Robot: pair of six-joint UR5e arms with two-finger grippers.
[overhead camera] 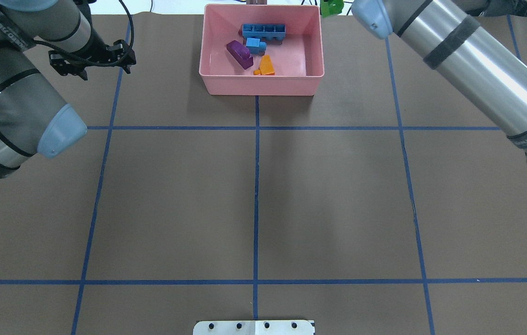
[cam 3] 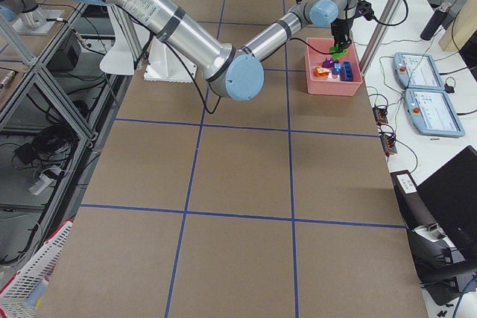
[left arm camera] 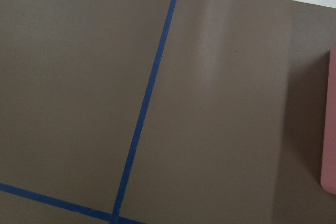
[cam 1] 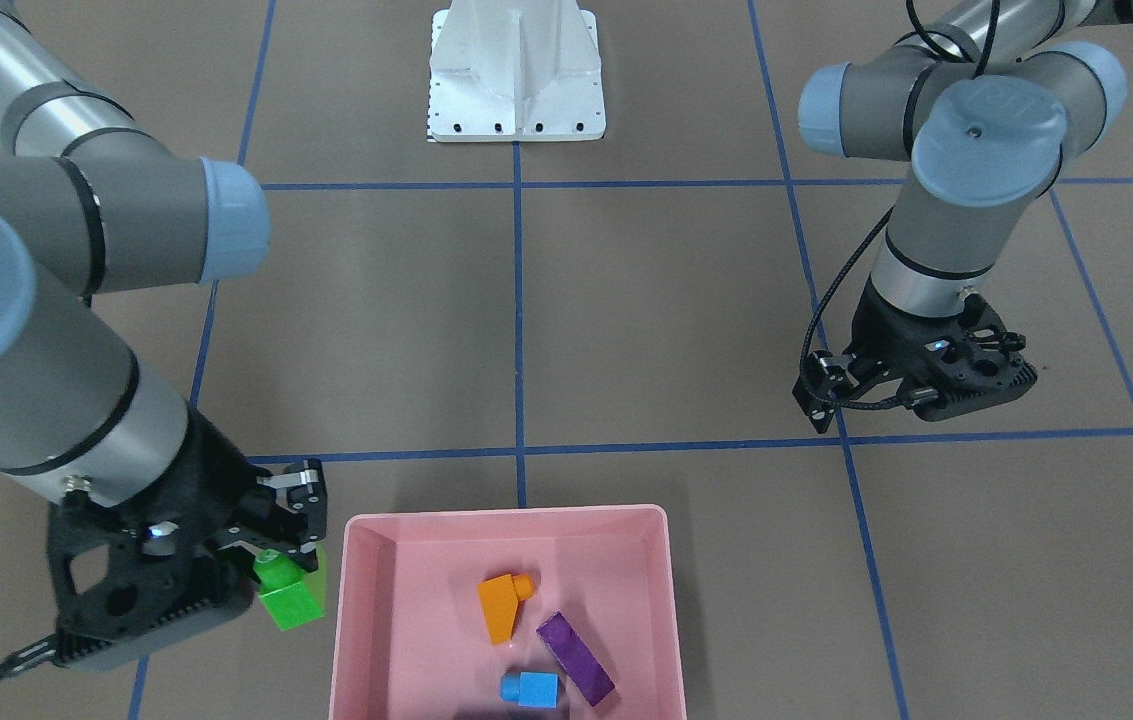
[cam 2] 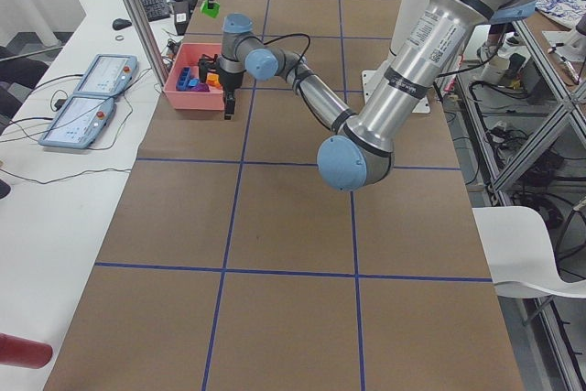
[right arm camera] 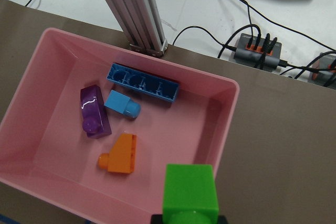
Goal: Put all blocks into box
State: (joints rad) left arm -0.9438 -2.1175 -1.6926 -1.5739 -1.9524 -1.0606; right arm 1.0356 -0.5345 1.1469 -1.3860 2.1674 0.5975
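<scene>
Green brick (cam 1: 291,600) clamped in right gripper (cam 1: 276,562), held just beside pink box (cam 1: 509,513); to be shifted over rim, then released.

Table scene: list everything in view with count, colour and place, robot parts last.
tray: 1, pink, middle of the table edge farthest from the robot.
orange brick: 1, orange, inside the tray.
purple long brick: 1, purple, inside the tray.
small cube brick: 1, light blue, inside the tray.
four-stud bar: 1, light blue, inside the tray along its far wall.
green brick: 1, green, held just outside the tray's rim.
metal base: 1, white, table edge nearest the robot.
tape lines: several, blue, a grid on the brown table.
control pendants: 2, grey, bench beyond the tray.
right arm: 1, jaws shut on the green brick.
left arm: 1, over bare table beside the tray; jaws wide open.
</scene>
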